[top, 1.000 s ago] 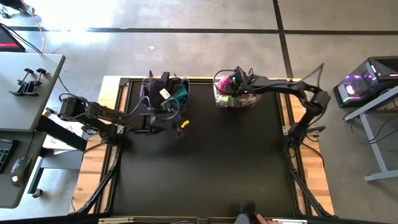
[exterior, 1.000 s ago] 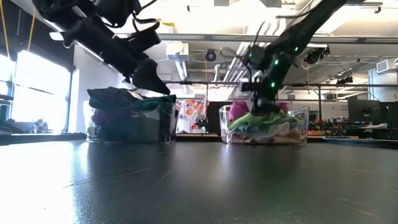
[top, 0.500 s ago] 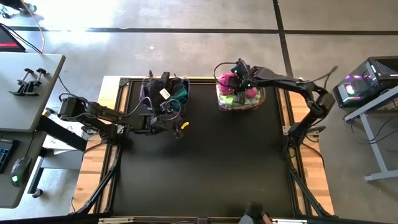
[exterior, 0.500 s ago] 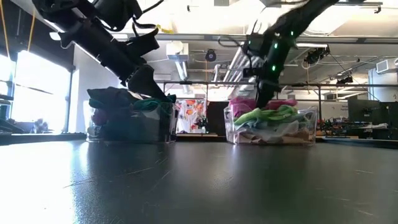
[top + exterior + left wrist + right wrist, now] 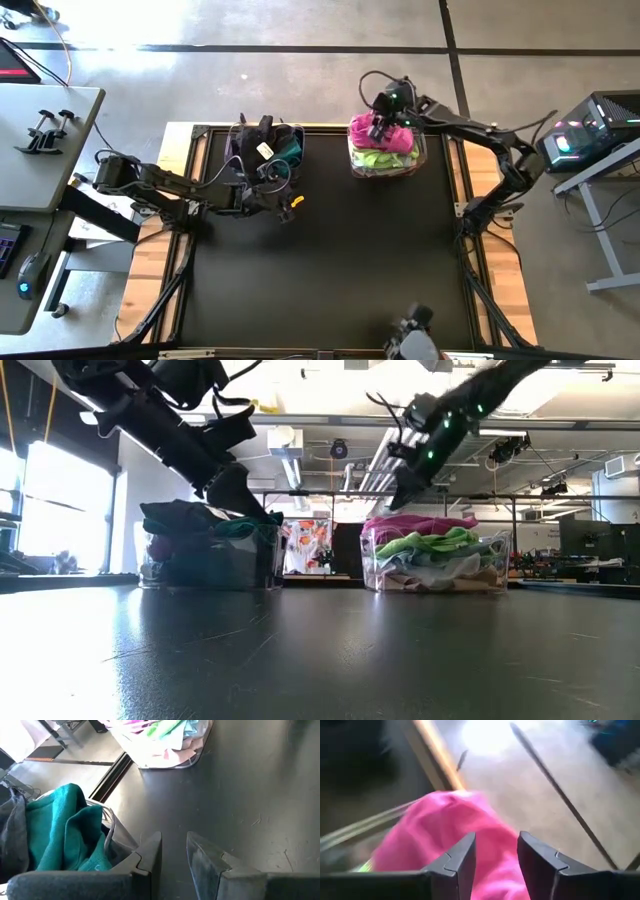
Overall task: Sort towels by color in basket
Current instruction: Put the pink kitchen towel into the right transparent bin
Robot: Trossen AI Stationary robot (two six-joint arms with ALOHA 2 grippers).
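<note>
Two clear baskets stand at the table's far edge. The left basket [image 5: 264, 146] holds dark towels, with a teal towel [image 5: 65, 831] hanging over its rim. The right basket [image 5: 386, 150] holds bright ones: a magenta towel [image 5: 381, 131] on top, lime green [image 5: 430, 543] below it, and white and pink lower down. My left gripper [image 5: 174, 851] is open and empty, low beside the left basket's near right corner [image 5: 285, 192]. My right gripper [image 5: 496, 854] is open and empty, raised above the magenta towel [image 5: 455, 840] at the right basket's far side [image 5: 384, 104].
The black mat [image 5: 330, 260] stretches bare from the baskets to the near edge. Wooden table edges [image 5: 150, 260] run along both sides. A side table with clamps [image 5: 45, 130] stands off to the left, and a computer case [image 5: 590, 135] off to the right.
My right gripper has risen out of the right basket and drawn toward the far edge. The magenta towel now lies spread on top of that pile. The right basket has slid a little toward the table's right.
</note>
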